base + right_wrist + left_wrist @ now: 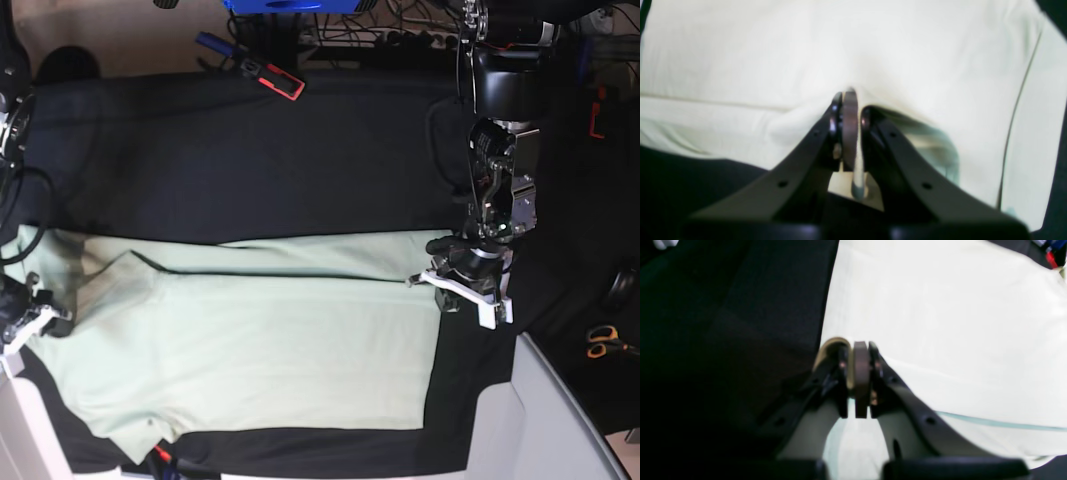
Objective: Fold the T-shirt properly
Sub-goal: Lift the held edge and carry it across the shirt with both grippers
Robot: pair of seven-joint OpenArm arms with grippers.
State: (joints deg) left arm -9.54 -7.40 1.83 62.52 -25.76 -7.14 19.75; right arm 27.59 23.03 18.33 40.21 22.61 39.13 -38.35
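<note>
the t-shirt [260, 340] lies spread across the near half of the dark surface [250, 160], pale mint green, its long axis running side to side in the base view. a long strip along its far edge is folded over onto the body, leaving a straight dark crease line that runs from the sleeve end toward the hem end. the sleeve end sits at that view's left, with one sleeve pointing down toward the near edge.

the left hand [437, 272] is at the hem end, on the base view's right, right at the corner where the folded strip meets the hem. in the left wrist view the left hand [857, 356] has its fingers drawn together at the shirt's [940, 323] edge, and pale cloth shows in the narrow gap lower down, so it is holding the shirt.

the right hand [35, 318] is at the sleeve end on the base view's left. in the right wrist view the right hand [848, 106] is pinched tight on a raised ridge of the shirt [773, 50], a thin fold of cloth running down between its fingers.

past the hem end, scissors [603, 340] with orange handles lie well apart from the shirt.
</note>
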